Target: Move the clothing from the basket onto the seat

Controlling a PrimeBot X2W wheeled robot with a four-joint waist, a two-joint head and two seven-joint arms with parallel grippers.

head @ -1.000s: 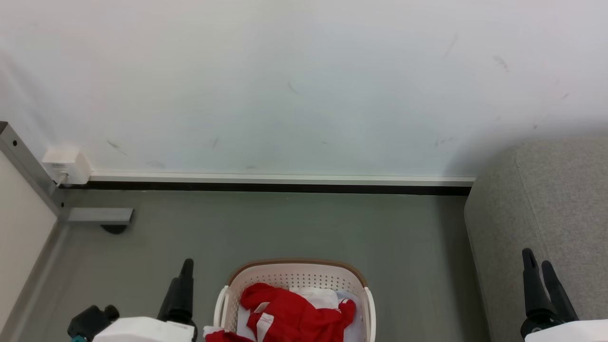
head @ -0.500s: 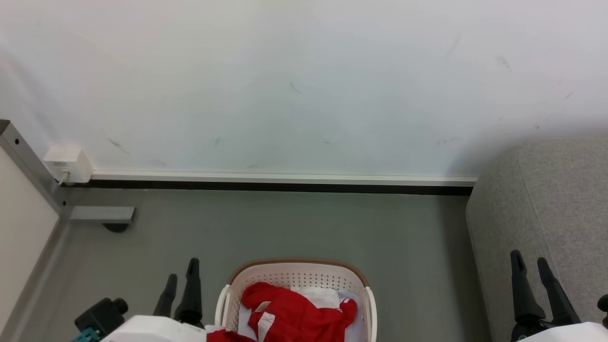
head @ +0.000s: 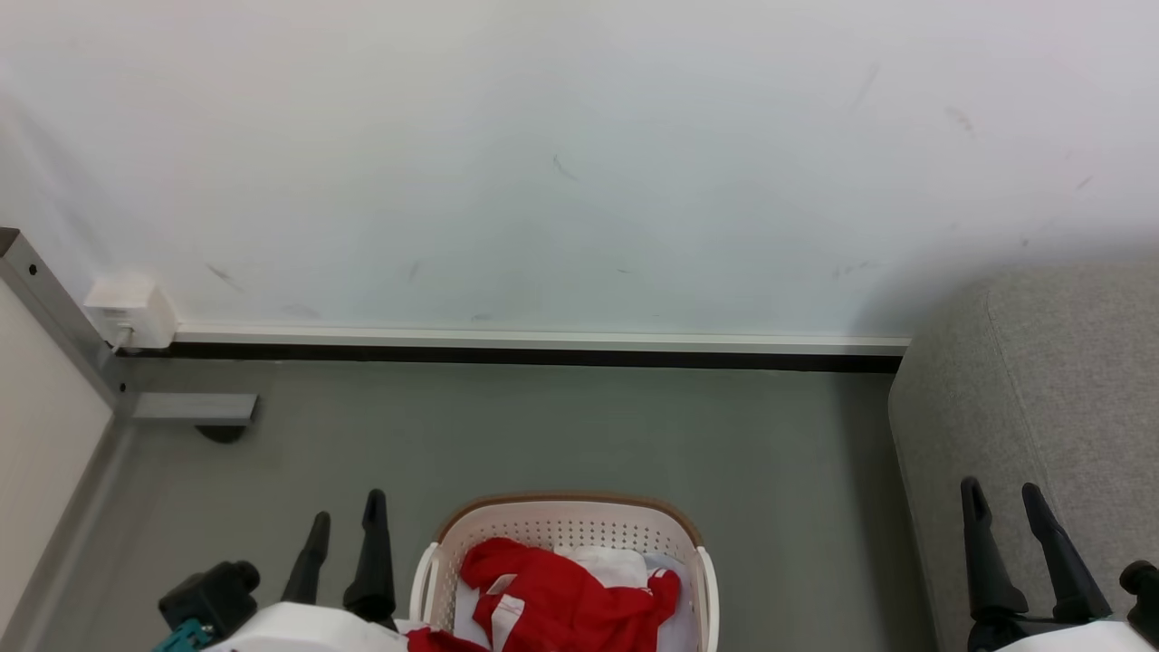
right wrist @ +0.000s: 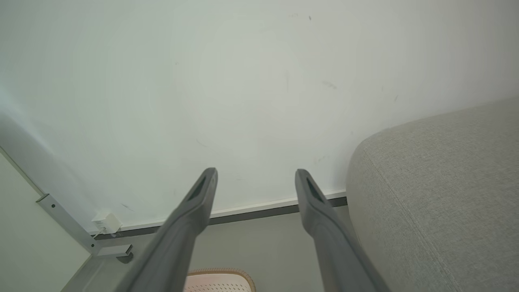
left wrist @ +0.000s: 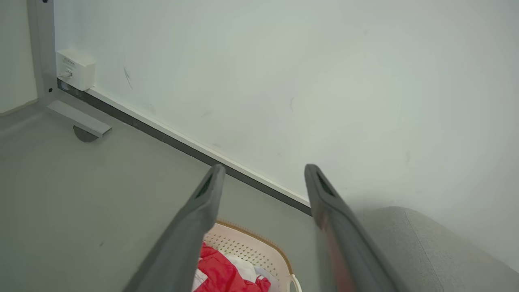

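At the lower edge, the clothing (head: 552, 593) is seen heaped inside the basket (head: 566, 500), flanked by both grippers.
The left gripper (head: 347, 507) and right gripper (head: 1000, 487) are held with fingers apart, gripping nothing. Grey floor (head: 561, 426) is spread from the basket's far rim to the baseboard (head: 543, 342), bounded at right by the seat (head: 1068, 380).

The basket (head: 566, 530) loses its near half to the bottom edge, as does the clothing (head: 552, 602) inside it. Right of the basket, the seat (head: 1068, 380) runs off-frame.
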